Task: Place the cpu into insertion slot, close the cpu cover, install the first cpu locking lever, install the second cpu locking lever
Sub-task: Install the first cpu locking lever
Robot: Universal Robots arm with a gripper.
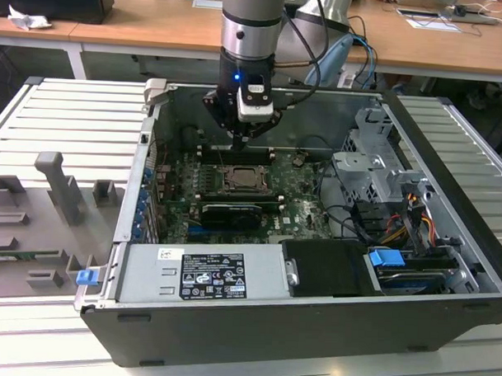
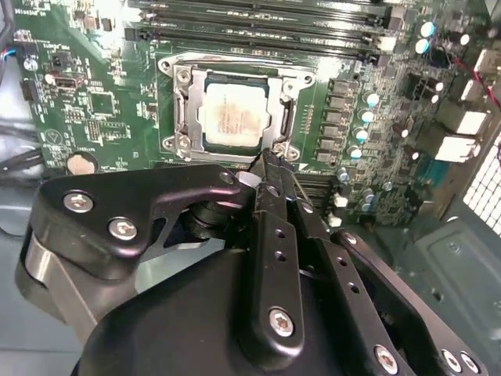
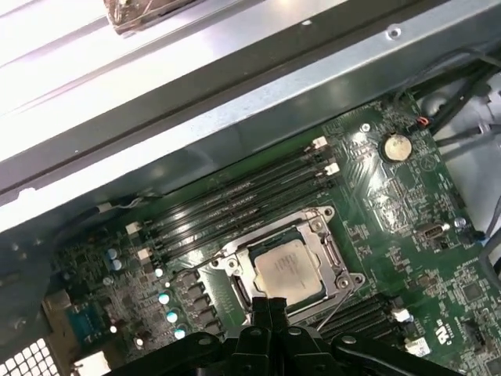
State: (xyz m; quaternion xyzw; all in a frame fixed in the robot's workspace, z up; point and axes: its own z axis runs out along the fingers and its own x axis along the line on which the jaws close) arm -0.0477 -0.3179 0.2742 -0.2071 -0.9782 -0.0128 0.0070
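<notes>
The insertion slot (image 2: 180,110), a square dark socket with a silvery metal rim, is taken here as the reference for every position. The cpu (image 2: 232,117), a small flat square chip with a dull silver-tan metal face, is seated flat inside the slot. The cpu cover (image 2: 286,117), a thin silvery square metal frame with a large window cutout, is seen lying down around the chip, whose face shows through the window. The black gripper (image 2: 270,160) is held well above the slot, clear of the cover's frame. Its jaws are drawn together to a narrow tip, and nothing is held between them. In the first wrist view, long black slotted bars (image 3: 235,205) are seen running along the side of the slot opposite the gripper. The slot is surrounded by a green motherboard (image 2: 94,102), which is housed in an open dark grey computer case (image 1: 312,330) laid on a slatted aluminium surface (image 1: 64,115).
</notes>
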